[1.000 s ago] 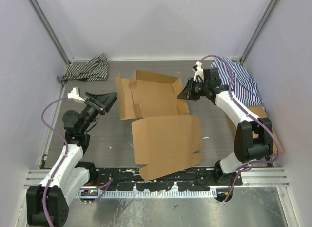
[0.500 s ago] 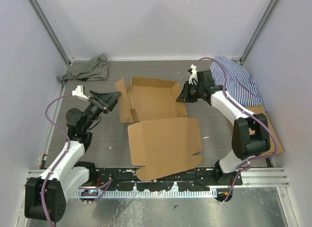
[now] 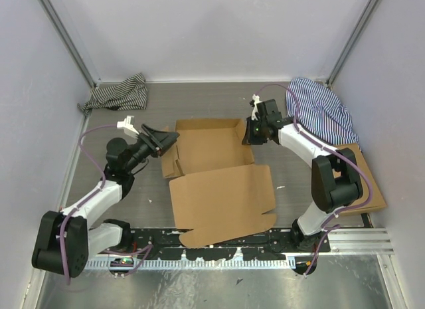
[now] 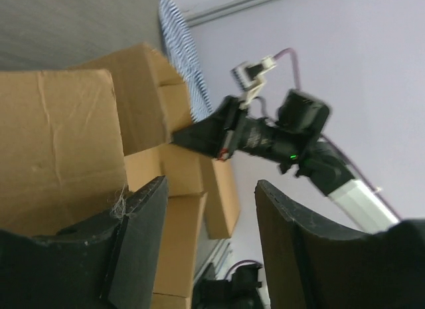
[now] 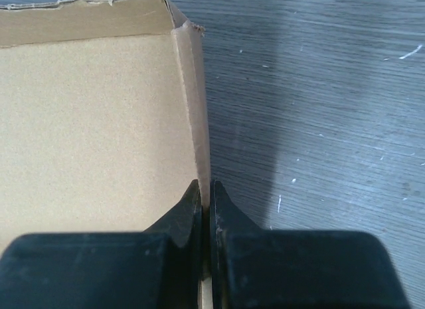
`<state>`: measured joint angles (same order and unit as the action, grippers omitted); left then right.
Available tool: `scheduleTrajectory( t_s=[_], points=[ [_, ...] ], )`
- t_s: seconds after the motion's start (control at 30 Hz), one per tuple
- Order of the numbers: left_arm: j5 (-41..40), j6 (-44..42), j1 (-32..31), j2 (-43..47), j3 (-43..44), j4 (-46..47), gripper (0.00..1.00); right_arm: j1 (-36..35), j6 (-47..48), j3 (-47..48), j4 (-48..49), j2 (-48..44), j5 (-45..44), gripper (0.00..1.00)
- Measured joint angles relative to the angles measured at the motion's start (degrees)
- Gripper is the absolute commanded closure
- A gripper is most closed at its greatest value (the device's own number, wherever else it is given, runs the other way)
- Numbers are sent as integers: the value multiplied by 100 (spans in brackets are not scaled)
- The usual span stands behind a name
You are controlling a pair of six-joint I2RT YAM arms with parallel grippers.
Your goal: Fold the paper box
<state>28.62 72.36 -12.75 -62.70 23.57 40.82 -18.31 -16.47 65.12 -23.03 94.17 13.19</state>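
The paper box is a brown corrugated die-cut in the middle of the table, its back half raised into shallow walls and a big flap lying flat toward the near edge. My right gripper is shut on the box's right side wall. The right wrist view shows that thin wall pinched between the fingertips. My left gripper stands open just beside the box's left wall and its flaps. In the left wrist view, cardboard fills the left and nothing sits between the fingers.
A grey striped cloth lies at the back left and a blue striped cloth at the back right. A flat brown cardboard rectangle lies by the right wall. A metal rail runs along the near edge.
My right gripper has lowered the box's right wall. My left gripper has moved right, up to the box's left side.
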Motion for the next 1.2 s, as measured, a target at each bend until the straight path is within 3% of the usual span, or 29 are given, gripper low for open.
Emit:
scheduleTrajectory(
  t_s=[0.17, 0.3, 0.5, 0.7, 0.8, 0.97, 1.07, 1.2],
  points=[
    [37, -527, -144, -400, 2, -516, 45, -13, 9, -26, 9, 2, -197, 99],
    [87, -820, -166, -293, 0, -981, 39, -13, 15, -61, 28, 63, -278, 99],
    [-295, -1388, -173, 1314, 256, -2310, 31, 17, 24, -101, 131, 402, -341, 99],
    [-1644, -2098, -83, 2404, 866, -3615, 30, 37, 55, -175, 184, 726, -540, 99],
    [-2105, -2127, 181, 2179, 752, -4065, 31, 39, 66, -192, 199, 717, -684, 99],
    [-2253, -1891, 645, 780, 278, -4240, 35, 55, 66, -234, 245, 693, -778, 99],
    [-2098, -1735, 763, 17, 72, -4103, 35, 166, 39, -391, 455, 632, -540, 99],
    [-1880, -1513, 846, -304, -197, -3582, 35, 417, -61, -603, 728, 581, -46, 99]
  ],
)
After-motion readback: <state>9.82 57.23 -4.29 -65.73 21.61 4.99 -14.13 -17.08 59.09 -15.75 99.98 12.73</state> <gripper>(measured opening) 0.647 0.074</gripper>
